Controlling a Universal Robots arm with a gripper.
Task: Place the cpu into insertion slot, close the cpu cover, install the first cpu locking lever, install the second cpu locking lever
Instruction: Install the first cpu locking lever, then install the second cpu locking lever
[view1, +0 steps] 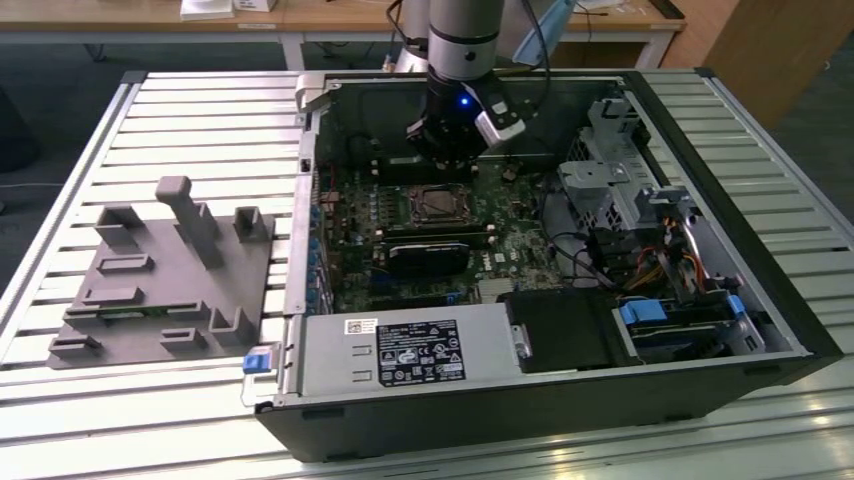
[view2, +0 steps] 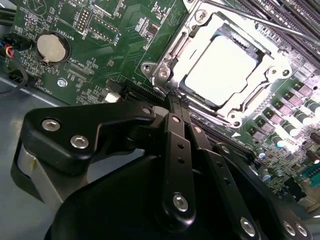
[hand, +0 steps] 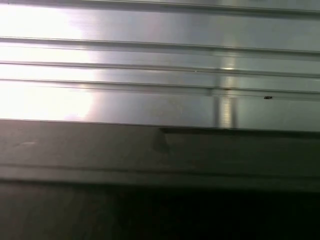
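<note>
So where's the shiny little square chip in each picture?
Exterior view: the cpu sits in the middle of the motherboard, right under the hand.
Second wrist view: the cpu shines pale, just past the hand's tip.
First wrist view: this camera faces pale ribbed metal slats.
Shared landmark: the cpu cover, the metal frame around the chip, in the exterior and second wrist views.

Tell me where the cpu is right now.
In the second wrist view the cpu sits in the motherboard, framed by the cpu cover, just beyond the gripper; in the exterior view, mid-case.
</note>
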